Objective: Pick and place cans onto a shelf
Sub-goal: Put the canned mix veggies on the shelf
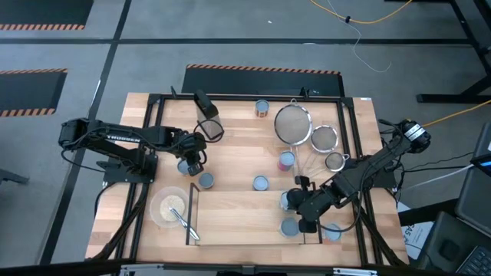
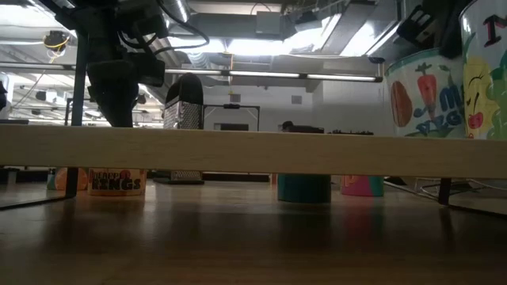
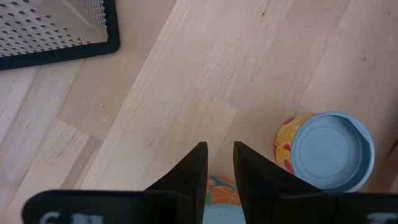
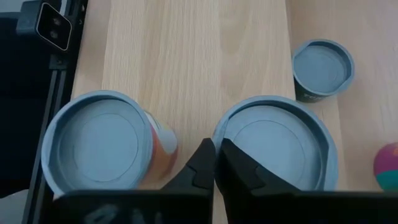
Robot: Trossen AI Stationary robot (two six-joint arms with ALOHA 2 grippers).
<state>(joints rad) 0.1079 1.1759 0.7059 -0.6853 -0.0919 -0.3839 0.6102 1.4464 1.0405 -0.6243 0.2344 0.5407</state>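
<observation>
The high camera looks straight down on the whole surface. The low camera sits at surface height, close under the shelf, facing the room. Each wrist camera looks closely down at cans; all also appear in the high view.

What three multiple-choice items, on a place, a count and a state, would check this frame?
1. The right gripper is: A over the bowl; B between two cans on the shelf; C beside the grater.
2. Count of wire-mesh strainers: A one; B three; C five.
3. The right gripper's fingers are: A wide open; B clamped on a can; C shut, empty.
B: its wrist view shows a can on either side. B: the high view shows three. C: the fingertips meet with nothing between.
</observation>
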